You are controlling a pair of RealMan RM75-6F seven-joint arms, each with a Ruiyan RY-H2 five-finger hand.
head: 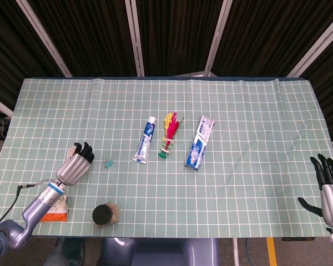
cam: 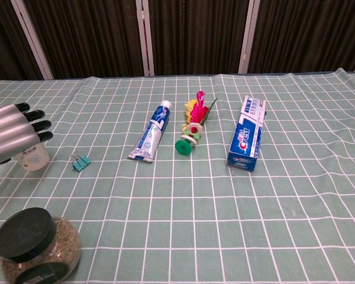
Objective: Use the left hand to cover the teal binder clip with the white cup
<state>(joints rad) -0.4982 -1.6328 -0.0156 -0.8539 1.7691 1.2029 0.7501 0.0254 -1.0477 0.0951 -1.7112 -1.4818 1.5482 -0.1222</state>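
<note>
Toothpaste tube, feather shuttlecock and toothpaste box lie mid-table; a jar and orange packet sit nearer the front-left

The left hand sits at eight o'clock on the table, fingers curled forward. The right hand hovers at four o'clock, fingers spread, holding nothing.
</note>
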